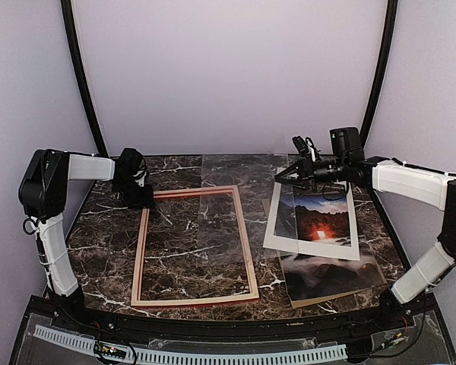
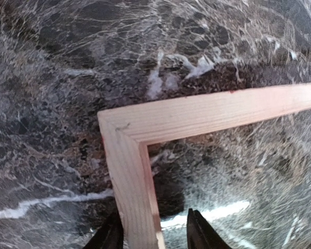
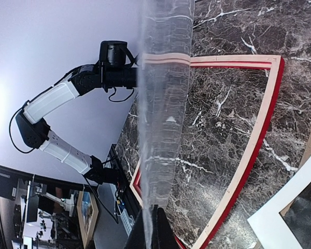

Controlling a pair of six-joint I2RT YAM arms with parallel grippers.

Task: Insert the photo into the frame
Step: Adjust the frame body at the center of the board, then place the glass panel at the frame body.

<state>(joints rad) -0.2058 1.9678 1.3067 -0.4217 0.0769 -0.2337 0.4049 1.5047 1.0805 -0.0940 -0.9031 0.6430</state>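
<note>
Photo [image 1: 328, 275]: lying flat on the right side of the surface [image 1: 106, 243], well apart from the frame [image 1: 194, 298]. It is resting on a brown backing board [image 1: 308, 302], with a white mat [image 1: 311, 248] lying askew across its upper part. The rocks and waterfall are showing below the mat and the sun glow through the mat's window. Nothing is touching it.

Frame: lying at centre-left with its pale wood back facing up and its red face down, presumably so the layers can be dropped in from behind.

Left gripper [image 2: 155, 234]: sitting at the frame's far left corner with its fingers apart and straddling the side rail. The outer finger is seeming to touch the wood, while a gap is showing on the inner side. By my reckoning it is steadying the frame rather than clamping it.

Right gripper [image 3: 153, 231]: pinching the edge of a clear sheet [image 3: 163, 104] with its fingers together and holding the sheet out over the frame's right-hand part. The glazing is probably going in first, so the photo is waiting its turn.
</note>
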